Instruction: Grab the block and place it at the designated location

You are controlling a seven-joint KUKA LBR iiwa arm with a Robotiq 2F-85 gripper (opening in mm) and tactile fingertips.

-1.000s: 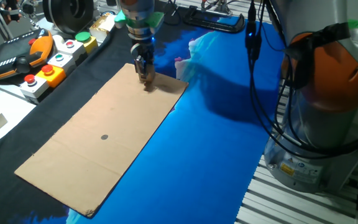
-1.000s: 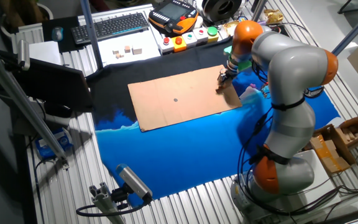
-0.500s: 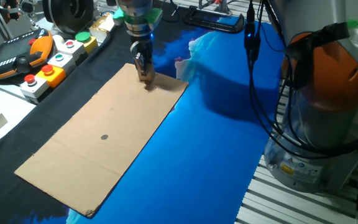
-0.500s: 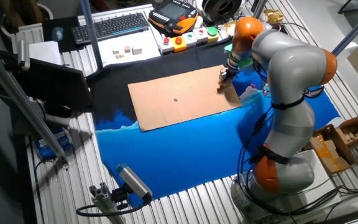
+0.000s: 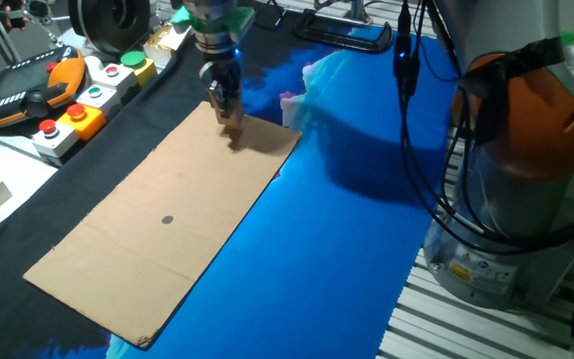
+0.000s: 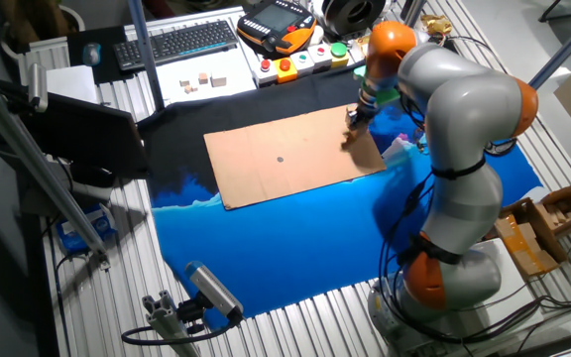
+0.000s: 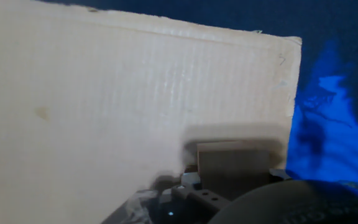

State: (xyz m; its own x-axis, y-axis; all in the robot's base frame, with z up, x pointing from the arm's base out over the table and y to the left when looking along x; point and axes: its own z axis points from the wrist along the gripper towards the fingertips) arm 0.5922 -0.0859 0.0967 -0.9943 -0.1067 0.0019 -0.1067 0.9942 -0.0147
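The block (image 7: pixel 234 163), a small tan wooden cube, sits between my fingers in the hand view, with its shadow on the cardboard (image 7: pixel 104 93) below it. In one fixed view my gripper (image 5: pixel 231 118) is shut on the block just above the far corner of the cardboard (image 5: pixel 187 189). The designated location, a dark grey dot (image 5: pixel 167 220), lies near the middle of the sheet. The other fixed view shows the gripper (image 6: pixel 350 125) at the right edge of the cardboard and the dot (image 6: pixel 280 159) near its middle.
Button boxes (image 5: pixel 73 120) and an orange pendant (image 5: pixel 28 95) stand to the left of the cardboard. Blue cloth (image 5: pixel 347 229) covers the table to the right. A keyboard (image 6: pixel 181 42) and a white sheet with small cubes (image 6: pixel 206 77) lie at the back. The robot base (image 5: pixel 526 179) stands at the right.
My gripper has moved a little up and to the left along the cardboard's far corner, with the block still in it. The dot and the cardboard have not moved.
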